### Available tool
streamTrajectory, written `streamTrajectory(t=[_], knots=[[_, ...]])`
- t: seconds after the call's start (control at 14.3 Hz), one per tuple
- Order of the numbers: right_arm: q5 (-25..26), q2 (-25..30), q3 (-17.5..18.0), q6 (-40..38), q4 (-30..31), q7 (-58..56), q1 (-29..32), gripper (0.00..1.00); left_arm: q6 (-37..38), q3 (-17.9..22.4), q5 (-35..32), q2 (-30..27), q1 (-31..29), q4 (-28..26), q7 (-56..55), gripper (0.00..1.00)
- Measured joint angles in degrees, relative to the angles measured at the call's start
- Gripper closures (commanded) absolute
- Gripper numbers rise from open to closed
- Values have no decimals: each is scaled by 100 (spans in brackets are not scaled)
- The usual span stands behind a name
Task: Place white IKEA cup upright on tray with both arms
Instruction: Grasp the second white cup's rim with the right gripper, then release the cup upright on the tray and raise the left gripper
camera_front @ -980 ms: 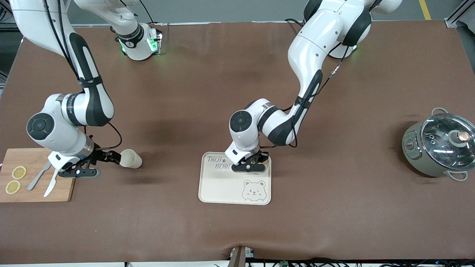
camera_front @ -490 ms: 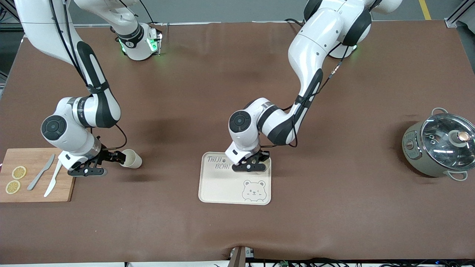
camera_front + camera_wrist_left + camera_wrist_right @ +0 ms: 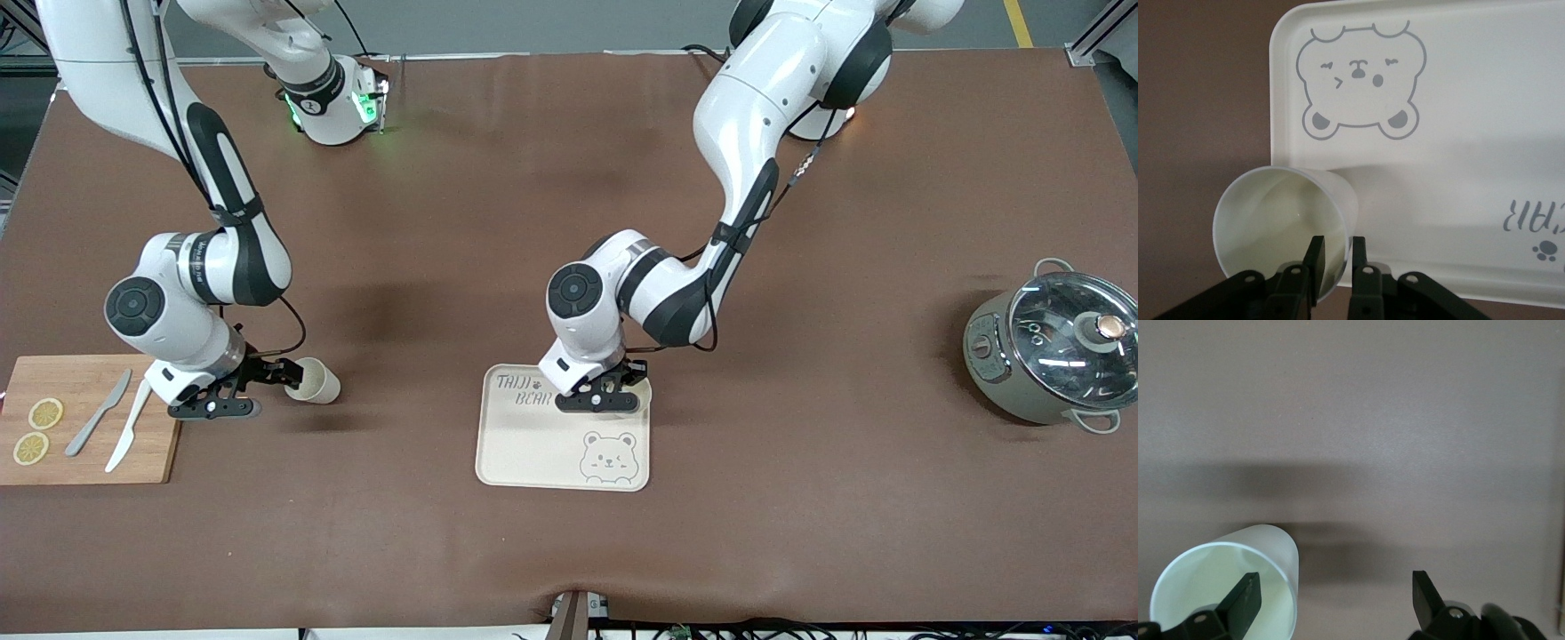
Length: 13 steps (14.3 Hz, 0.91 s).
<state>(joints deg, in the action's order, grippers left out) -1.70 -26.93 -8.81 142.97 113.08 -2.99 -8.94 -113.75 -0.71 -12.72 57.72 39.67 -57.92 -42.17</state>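
Observation:
Two white cups show. One cup (image 3: 316, 381) lies on its side on the brown table beside the bamboo board, mouth toward my right gripper (image 3: 277, 374). That gripper is open, with one finger above and in front of the cup's mouth (image 3: 1218, 590) and the other off to the side; the right gripper (image 3: 1335, 597) holds nothing. My left gripper (image 3: 600, 397) is low over the cream bear tray (image 3: 533, 444), at its corner toward the left arm's end. The left gripper (image 3: 1336, 250) is part open around the rim of the second cup (image 3: 1275, 223), which tilts against the tray's rim (image 3: 1281, 120). In the front view the hand hides this cup.
A bamboo cutting board (image 3: 89, 462) with two lemon slices (image 3: 37, 430), a grey knife (image 3: 96, 425) and a white knife lies at the right arm's end. A grey pot with a glass lid (image 3: 1058, 351) stands at the left arm's end.
My right arm has come lower by the lying cup, and one of its fingers is now above and in front of the cup's mouth. The left gripper has barely moved.

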Motion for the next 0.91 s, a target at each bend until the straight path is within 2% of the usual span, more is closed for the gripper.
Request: streamTrajectory(t=[0.35,0.56,0.77,0.91], knots=[[0,-193,28,192,25,-2,-82,0,101,-1,2,-63,5,24,5,73],[0,-193,27,192,17,-2,-90,45,168,-2,3,-67,6,42,6,64],[0,-193,28,190,5,0,-90,60,283,-5,4,-112,7,61,7,61],[-106,-191,33,190,-2,9,-90,63,391,-6,4,-156,7,93,7,61]])
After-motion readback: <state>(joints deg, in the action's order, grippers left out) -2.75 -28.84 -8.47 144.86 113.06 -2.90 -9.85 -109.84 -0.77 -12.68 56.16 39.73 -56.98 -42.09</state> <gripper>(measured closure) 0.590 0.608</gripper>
